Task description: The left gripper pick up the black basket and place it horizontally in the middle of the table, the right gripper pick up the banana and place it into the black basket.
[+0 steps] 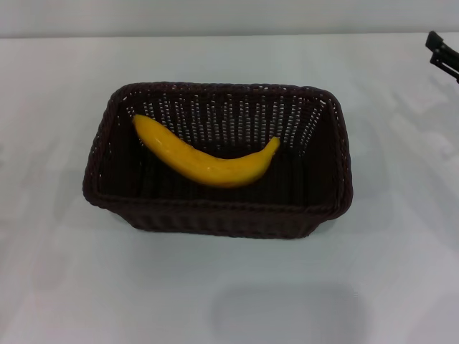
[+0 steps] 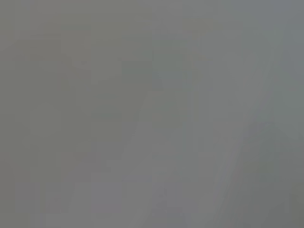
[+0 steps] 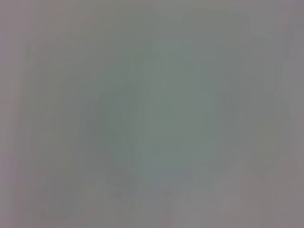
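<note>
The black basket (image 1: 217,213) stands lengthwise across the middle of the white table (image 1: 64,287) in the head view. The banana (image 1: 204,162) lies inside it on the bottom, running from the far left corner toward the right, curved side down. My right gripper (image 1: 434,48) shows only as two thin black fingertips at the far right edge, well away from the basket, standing apart with nothing between them. My left gripper is out of view. Both wrist views show only a plain blurred grey surface.
The table's far edge meets a pale wall at the back (image 1: 229,18). Nothing else stands on the table around the basket.
</note>
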Controlling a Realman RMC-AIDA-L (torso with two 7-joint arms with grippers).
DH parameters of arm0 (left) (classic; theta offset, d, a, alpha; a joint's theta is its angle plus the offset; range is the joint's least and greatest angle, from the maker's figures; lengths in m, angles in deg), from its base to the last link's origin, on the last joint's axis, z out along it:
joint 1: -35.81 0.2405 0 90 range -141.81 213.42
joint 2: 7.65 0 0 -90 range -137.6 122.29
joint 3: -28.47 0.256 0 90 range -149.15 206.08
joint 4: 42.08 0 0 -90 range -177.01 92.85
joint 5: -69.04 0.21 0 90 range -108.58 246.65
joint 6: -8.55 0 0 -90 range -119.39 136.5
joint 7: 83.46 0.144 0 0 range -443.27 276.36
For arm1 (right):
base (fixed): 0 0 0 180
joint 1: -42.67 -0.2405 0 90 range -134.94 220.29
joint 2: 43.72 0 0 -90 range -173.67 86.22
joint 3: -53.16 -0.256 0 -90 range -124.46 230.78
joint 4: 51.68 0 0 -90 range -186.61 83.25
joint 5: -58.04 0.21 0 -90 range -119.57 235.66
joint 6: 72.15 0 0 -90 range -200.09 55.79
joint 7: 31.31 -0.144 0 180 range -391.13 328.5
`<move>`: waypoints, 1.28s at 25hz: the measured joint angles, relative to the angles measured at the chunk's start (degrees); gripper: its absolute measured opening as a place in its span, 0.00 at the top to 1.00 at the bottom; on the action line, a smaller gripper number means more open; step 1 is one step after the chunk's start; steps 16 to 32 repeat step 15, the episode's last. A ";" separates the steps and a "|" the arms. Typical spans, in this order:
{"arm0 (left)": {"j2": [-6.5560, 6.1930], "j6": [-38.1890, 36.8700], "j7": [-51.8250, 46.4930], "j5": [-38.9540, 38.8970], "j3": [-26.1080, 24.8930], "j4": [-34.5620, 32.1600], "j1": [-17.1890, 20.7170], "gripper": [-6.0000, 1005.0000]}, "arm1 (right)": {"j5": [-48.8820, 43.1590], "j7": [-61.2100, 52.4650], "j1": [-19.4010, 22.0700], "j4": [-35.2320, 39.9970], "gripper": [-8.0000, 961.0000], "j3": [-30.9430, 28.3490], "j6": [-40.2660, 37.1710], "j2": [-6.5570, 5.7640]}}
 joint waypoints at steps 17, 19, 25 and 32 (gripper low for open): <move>-0.09 0.97 7.25 -0.29 -5.87 2.16 0.50 0.11 | 11.19 6.99 2.92 8.04 0.11 -0.98 7.24 0.03; -0.09 0.97 7.25 -0.29 -5.87 2.16 0.50 0.11 | 11.19 6.99 2.92 8.04 0.11 -0.98 7.24 0.03; -0.09 0.97 7.25 -0.29 -5.87 2.16 0.50 0.11 | 11.19 6.99 2.92 8.04 0.11 -0.98 7.24 0.03; -0.09 0.97 7.25 -0.29 -5.87 2.16 0.50 0.11 | 11.19 6.99 2.92 8.04 0.11 -0.98 7.24 0.03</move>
